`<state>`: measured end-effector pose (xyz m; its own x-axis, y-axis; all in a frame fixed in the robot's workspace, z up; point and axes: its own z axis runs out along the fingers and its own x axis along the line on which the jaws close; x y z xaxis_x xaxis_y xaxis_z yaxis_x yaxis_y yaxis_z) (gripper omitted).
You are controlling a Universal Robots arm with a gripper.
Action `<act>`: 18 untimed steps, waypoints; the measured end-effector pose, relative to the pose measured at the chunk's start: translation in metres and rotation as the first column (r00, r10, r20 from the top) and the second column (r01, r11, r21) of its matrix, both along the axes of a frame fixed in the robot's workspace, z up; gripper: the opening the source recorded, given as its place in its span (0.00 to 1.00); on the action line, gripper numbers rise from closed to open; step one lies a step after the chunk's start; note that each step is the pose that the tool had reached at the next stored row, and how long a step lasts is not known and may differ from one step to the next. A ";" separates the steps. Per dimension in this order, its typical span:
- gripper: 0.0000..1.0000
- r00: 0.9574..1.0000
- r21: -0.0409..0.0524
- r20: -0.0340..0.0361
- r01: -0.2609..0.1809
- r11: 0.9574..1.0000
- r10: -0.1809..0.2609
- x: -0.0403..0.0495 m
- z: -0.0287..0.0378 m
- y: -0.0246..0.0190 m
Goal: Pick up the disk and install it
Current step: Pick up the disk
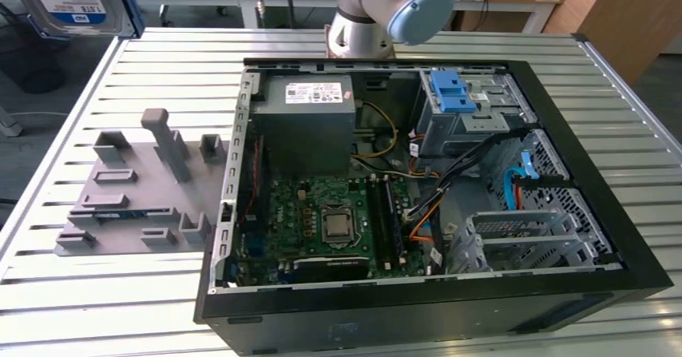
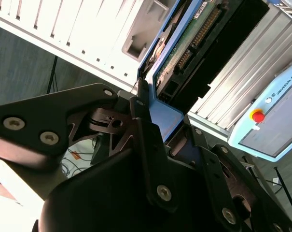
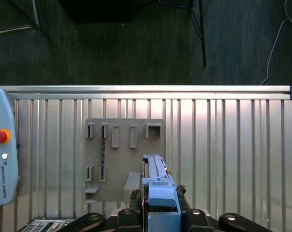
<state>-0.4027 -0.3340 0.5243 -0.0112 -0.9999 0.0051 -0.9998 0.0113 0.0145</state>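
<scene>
Your gripper (image 2: 161, 118) is closed tight on the disk (image 2: 194, 43), its black fingers (image 2: 142, 108) clamped on either side of the blue carrier frame at one end. You see the disk held edge-on in the first wrist view, raised clear of the slatted metal table (image 3: 232, 145) and hanging over the grey fixture plate (image 3: 124, 145). In the exterior view the disk's labelled face shows high above the table's far corner on the exterior view's left. The fixture plate lies near the table's edge on that same side. The open computer case (image 1: 596, 213) fills the table's middle, with the grey metal box (image 1: 309, 125) and the blue-latched cage (image 1: 469, 105) inside it along its far wall.
</scene>
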 end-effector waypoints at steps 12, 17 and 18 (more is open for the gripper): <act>0.36 1.000 0.000 0.000 0.000 1.000 0.000 0.0105 0.0000 0.0000; 0.36 1.000 0.000 0.000 0.000 1.000 0.000 0.0132 0.0000 0.0000; 0.36 1.000 0.000 0.000 0.000 1.000 0.000 0.0137 0.0000 0.0000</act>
<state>-0.3890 -0.3340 0.5243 -0.0113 -0.9999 0.0050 -0.9998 0.0113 0.0145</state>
